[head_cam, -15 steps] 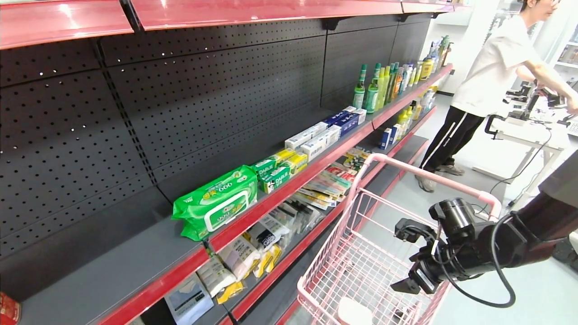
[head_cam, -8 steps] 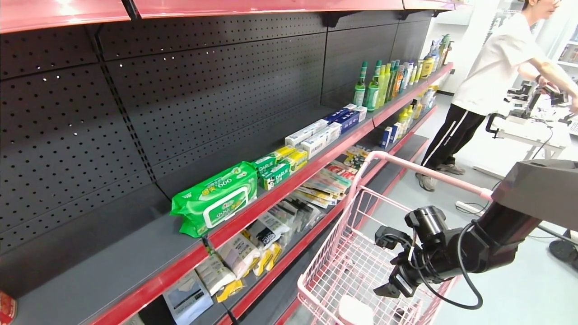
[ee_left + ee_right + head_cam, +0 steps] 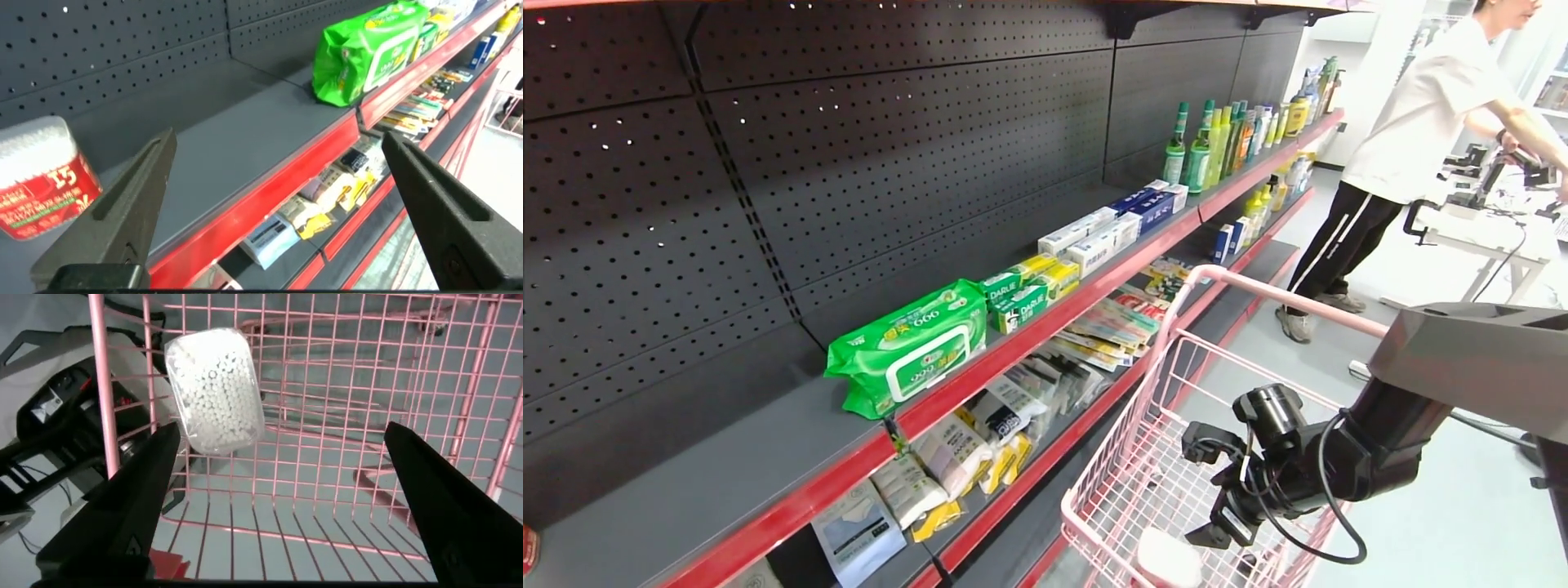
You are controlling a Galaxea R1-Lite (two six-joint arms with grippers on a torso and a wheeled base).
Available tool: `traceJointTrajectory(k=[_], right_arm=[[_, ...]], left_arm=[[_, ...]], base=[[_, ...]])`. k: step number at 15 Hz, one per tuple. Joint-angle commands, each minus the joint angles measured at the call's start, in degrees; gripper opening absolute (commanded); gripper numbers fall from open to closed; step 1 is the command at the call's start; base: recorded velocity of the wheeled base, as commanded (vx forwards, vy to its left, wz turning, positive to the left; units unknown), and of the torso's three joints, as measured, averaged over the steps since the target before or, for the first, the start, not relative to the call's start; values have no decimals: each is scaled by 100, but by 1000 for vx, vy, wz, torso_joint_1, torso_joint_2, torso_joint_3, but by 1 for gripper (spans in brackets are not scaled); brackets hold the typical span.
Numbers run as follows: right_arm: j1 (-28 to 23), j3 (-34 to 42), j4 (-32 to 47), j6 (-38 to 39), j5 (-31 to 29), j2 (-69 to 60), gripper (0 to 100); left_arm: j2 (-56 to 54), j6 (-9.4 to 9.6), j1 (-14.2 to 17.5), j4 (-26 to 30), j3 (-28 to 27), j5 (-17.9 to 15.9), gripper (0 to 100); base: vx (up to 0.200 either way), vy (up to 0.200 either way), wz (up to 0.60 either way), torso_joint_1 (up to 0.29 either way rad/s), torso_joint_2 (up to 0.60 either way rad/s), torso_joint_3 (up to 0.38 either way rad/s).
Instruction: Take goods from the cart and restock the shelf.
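White pack lies in the cart, at 8 o'clock of the right claw, which has dropped closer, spread and empty; a grasp looks near.

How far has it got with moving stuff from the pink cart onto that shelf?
Looks done: green wipes pack and a red-and-white pack lie on the shelf. In hand: nothing; the right pincer hangs open over the cart. To do: the white pack in the cart.

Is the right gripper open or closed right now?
Open: the right gripper has its fingers spread wide above the pink cart, gripping nothing; the white pack lies beyond them.
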Motion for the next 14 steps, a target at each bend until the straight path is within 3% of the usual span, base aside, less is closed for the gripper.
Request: traceJointTrajectory(k=[1,11,14], right_arm=[[49,-84,-1,-10,2,123,100],[287,-224,-19,-10,28,246,100],[392,-189,-54,-10,28,255,100]], left_arm=[[0,-1,0,0,3,4,100],[0,-10,0,0,-6,4,100],[9,-10,0,0,-6,4,100]], base=[[0,0,0,-144,330,178],[0,0,0,-148,343,190],[0,0,0,-41,121,66]])
